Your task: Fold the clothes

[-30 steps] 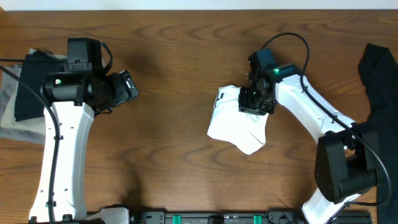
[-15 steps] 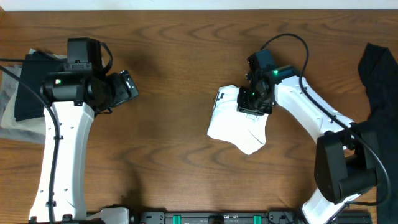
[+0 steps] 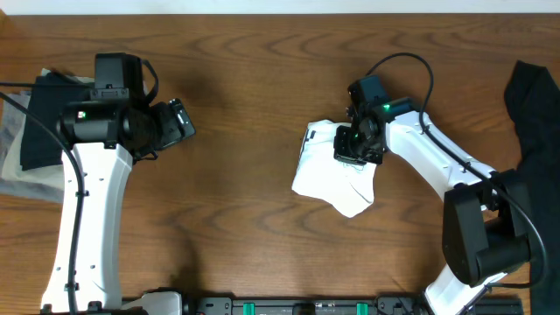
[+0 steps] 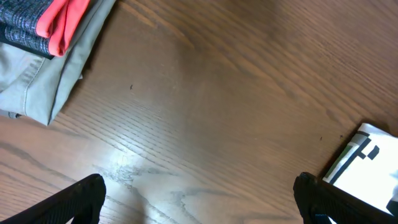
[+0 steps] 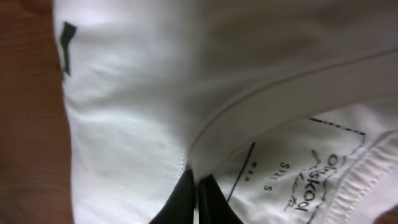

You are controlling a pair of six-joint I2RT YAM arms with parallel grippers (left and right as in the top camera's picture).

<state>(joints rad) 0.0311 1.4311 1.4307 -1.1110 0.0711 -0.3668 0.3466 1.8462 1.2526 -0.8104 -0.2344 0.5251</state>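
Note:
The clothes, a white T-shirt point(image 3: 332, 182), lie bunched on the wooden table right of centre. My right gripper point(image 3: 355, 149) presses down on its upper right part. In the right wrist view the shirt point(image 5: 143, 93) fills the frame, and the right gripper point(image 5: 196, 182) is shut, its two black fingertips pinched together on the fabric at the collar seam, beside the printed size label point(image 5: 298, 180). My left gripper point(image 3: 179, 122) hovers well left of the shirt, open; the left wrist view shows the left gripper point(image 4: 199, 194) holding nothing, with a corner of the shirt point(image 4: 368, 167) at the right edge.
A folded stack lies at the table's left edge point(image 3: 35, 122): an olive-grey garment point(image 4: 43, 71) with a black garment with a red band point(image 4: 56, 18) on top. Another dark garment point(image 3: 534, 105) hangs at the right edge.
The right gripper's jaws have closed onto the shirt's collar area and shifted slightly. The shirt and the left arm have not moved.

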